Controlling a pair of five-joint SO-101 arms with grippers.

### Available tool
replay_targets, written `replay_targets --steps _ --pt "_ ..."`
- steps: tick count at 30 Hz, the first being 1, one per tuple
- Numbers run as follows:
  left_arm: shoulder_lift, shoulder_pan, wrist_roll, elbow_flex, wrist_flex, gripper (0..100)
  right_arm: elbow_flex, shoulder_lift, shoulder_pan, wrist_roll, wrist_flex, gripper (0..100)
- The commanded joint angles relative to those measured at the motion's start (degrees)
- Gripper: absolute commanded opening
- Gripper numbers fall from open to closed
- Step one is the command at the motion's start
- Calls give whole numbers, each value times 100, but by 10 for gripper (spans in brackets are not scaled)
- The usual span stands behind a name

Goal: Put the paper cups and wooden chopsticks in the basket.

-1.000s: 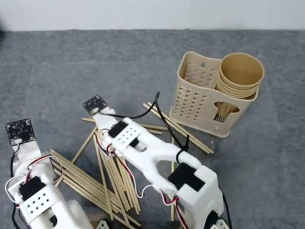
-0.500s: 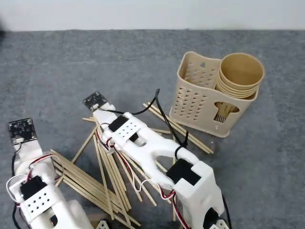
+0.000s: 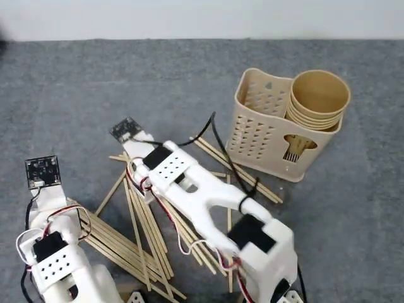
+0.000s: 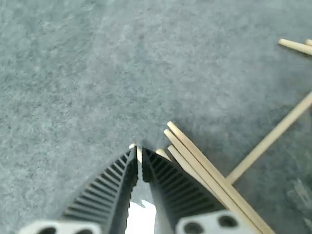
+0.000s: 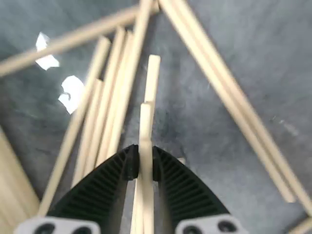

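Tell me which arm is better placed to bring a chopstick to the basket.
Right, probably. Its hand is shut on chopsticks, and in the high view this arm is nearer the basket. The left hand is farther away.

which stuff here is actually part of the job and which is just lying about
Job:
paper cups, stacked in the basket
wooden chopsticks, scattered on the mat
right claw, shut on chopsticks
left claw

Lying about:
grey mat under everything
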Motion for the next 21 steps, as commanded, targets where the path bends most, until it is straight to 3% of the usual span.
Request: replay_targets --steps 1,12,21 --pt "-185 53 -70 -57 -123 18 -360 -857 75 220 57 8" --pt "-185 62 -70 -57 -123 18 -360 -2369 224 457 -22 8" --pt "-185 62 -70 -57 -123 18 -360 -4004 673 448 -1007 8"
